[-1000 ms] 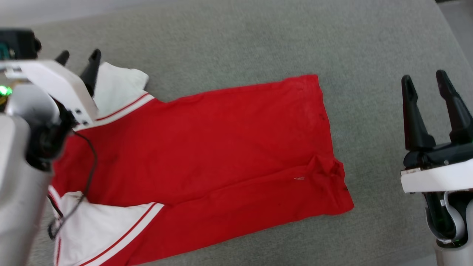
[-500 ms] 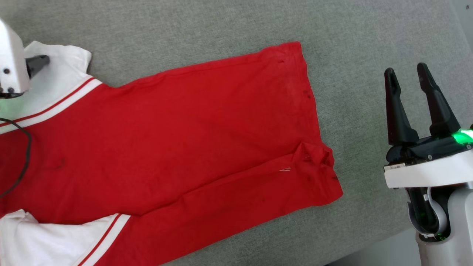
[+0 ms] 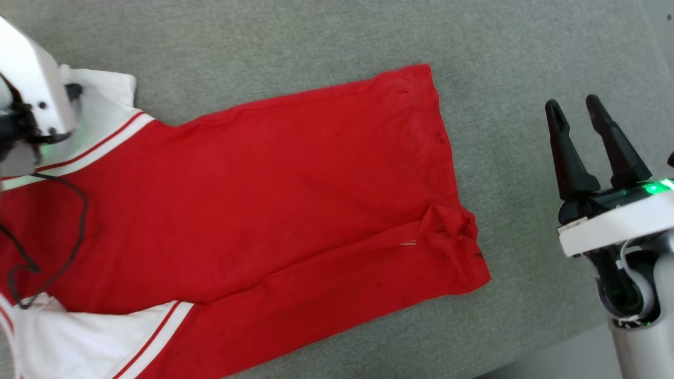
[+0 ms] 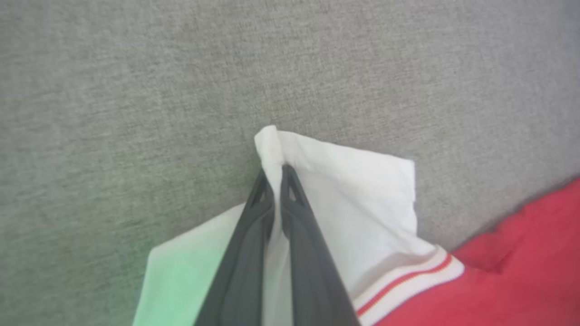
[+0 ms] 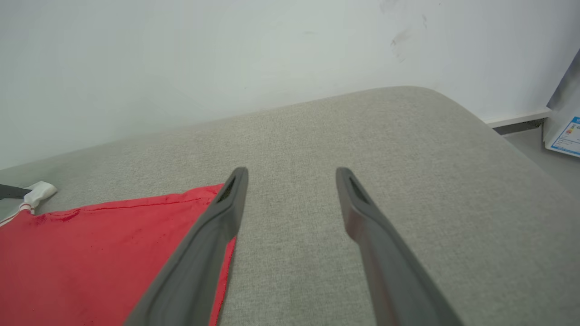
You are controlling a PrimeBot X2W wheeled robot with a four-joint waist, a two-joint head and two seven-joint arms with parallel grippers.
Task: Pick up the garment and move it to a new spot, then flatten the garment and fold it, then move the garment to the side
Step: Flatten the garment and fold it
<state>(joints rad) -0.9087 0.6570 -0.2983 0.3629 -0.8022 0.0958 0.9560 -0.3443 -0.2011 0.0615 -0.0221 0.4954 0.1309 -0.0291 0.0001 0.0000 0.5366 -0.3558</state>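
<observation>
The garment (image 3: 263, 189), a red jersey T-shirt with white sleeves and striped trim, lies spread back side up on the grey cushion (image 3: 337, 42), its lettering hidden. In the left wrist view my left gripper (image 4: 275, 174) is shut on a pinched fold at the tip of the white sleeve (image 4: 353, 190). In the head view that sleeve (image 3: 105, 100) sits at the far left, half under my left wrist housing (image 3: 37, 89). My right gripper (image 3: 576, 110) hovers open right of the garment's hem, nothing between its fingers (image 5: 226, 203).
A pale wall (image 5: 226, 54) rises behind the cushion. The cushion's rounded right edge (image 5: 498, 131) drops to the floor, where a box with a label (image 5: 564, 136) stands. A black cable (image 3: 79, 221) from my left arm hangs over the red cloth.
My left gripper has come down onto the far white sleeve and shut on its tip. The head camera shifted, so the whole picture slid left. My right gripper stayed open.
</observation>
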